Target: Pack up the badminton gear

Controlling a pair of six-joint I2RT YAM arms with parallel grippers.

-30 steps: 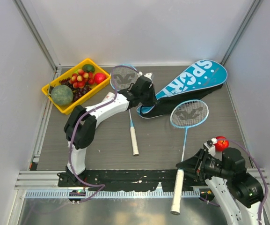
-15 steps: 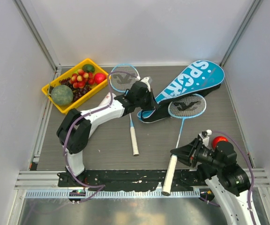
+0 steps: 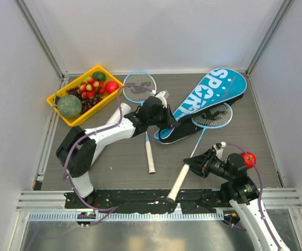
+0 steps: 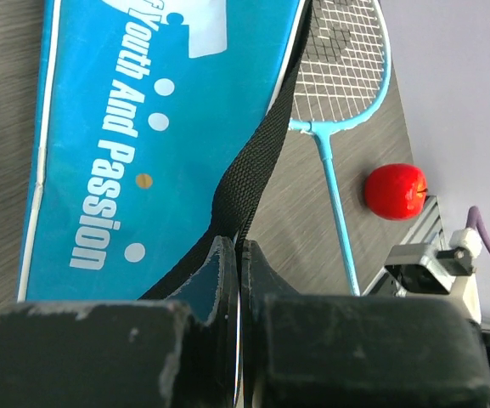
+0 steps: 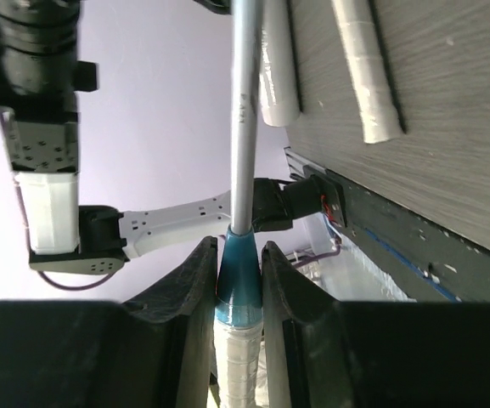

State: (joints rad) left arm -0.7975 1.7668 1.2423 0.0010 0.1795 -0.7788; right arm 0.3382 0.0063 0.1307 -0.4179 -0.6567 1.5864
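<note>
Blue nylon racket bag (image 3: 209, 93), its mouth edge and black strap (image 4: 257, 166) pinched in the closed left hand (image 4: 238, 255), has swung toward 1 o'clock over the past second. Light-blue racket (image 3: 212, 116), clamped just above its white grip by the narrow-set right hand (image 5: 239, 272), has its head at the middle of the bag, well right of the mouth, so insertion has not started. Clearances: second racket (image 3: 138, 87) at 10 o'clock of the mouth, red apple (image 3: 249, 158) near the right wrist at 3 o'clock, handle butt overhanging the bench (image 3: 119, 157) at its near edge.
</note>
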